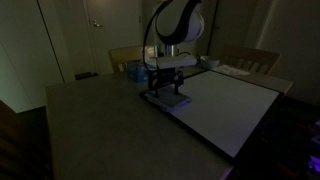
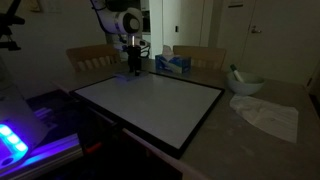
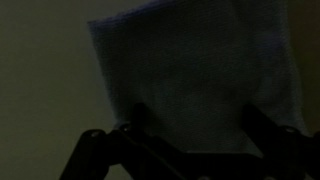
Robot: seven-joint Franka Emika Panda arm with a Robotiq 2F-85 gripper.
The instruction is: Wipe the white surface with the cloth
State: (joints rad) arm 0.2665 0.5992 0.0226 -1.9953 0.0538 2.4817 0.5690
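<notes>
Jaws wide apart in wrist view, gripper (image 3: 192, 115) low over the cloth (image 3: 190, 60), fingertips (image 3: 130, 118) at its near edge; contact with the fabric impossible to tell in the dark. In both exterior views, arm down at a corner of the white surface (image 2: 150, 105), cloth beneath. Tissue box (image 2: 176, 63) just beyond the board.
</notes>
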